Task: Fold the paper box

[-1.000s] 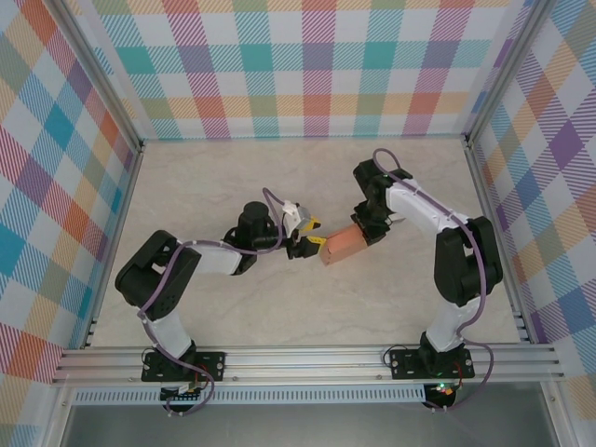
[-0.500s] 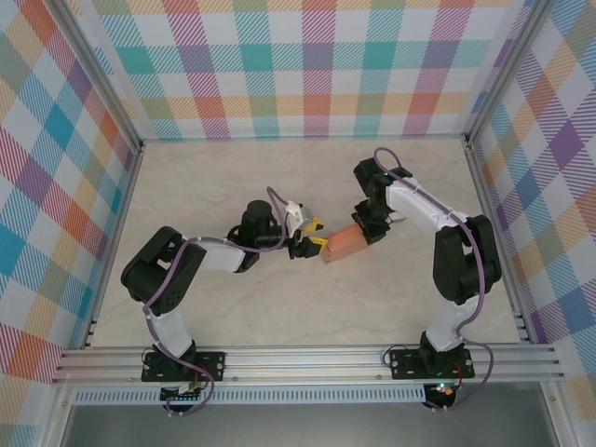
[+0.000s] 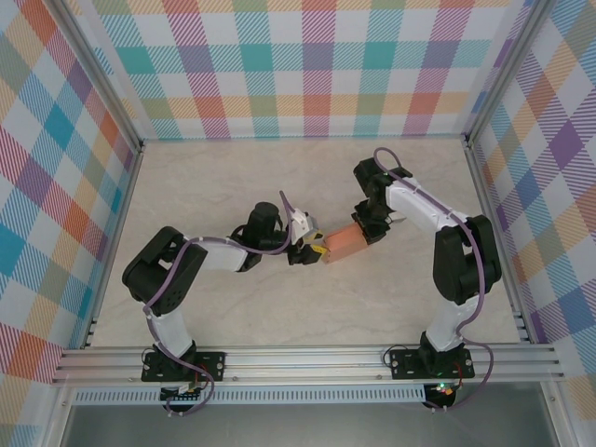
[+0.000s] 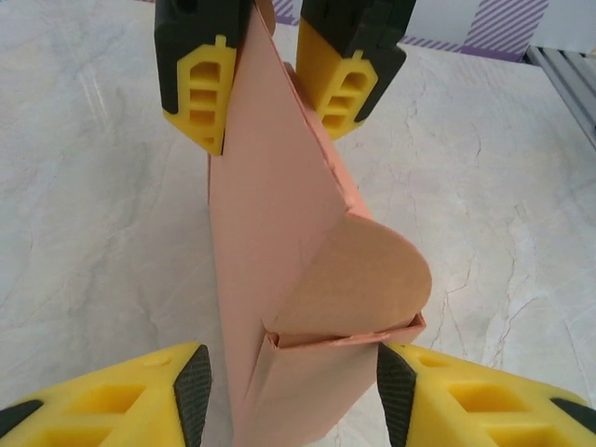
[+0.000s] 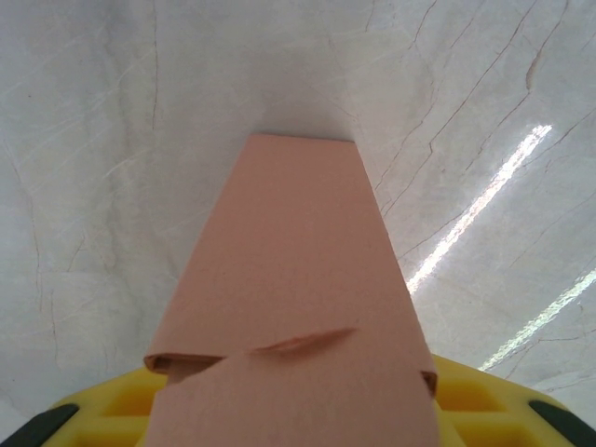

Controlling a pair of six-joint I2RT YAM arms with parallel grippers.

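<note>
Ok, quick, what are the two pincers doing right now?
Left pincer: open, straddling one end of the paper box.
Right pincer: closed, holding the other end of the paper box.

Bright, even light; glare streaks cross the bench (image 5: 93, 140) in the right wrist view; near foreground perhaps slightly soft.

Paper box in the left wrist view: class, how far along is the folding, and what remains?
Done: the paper box is already folded into a sleeve. In hand: the right gripper clamps its far end, and the left gripper straddles the near end. Remaining: the rounded flap there stands open and looks to need tucking in; the far end is hidden.
</note>
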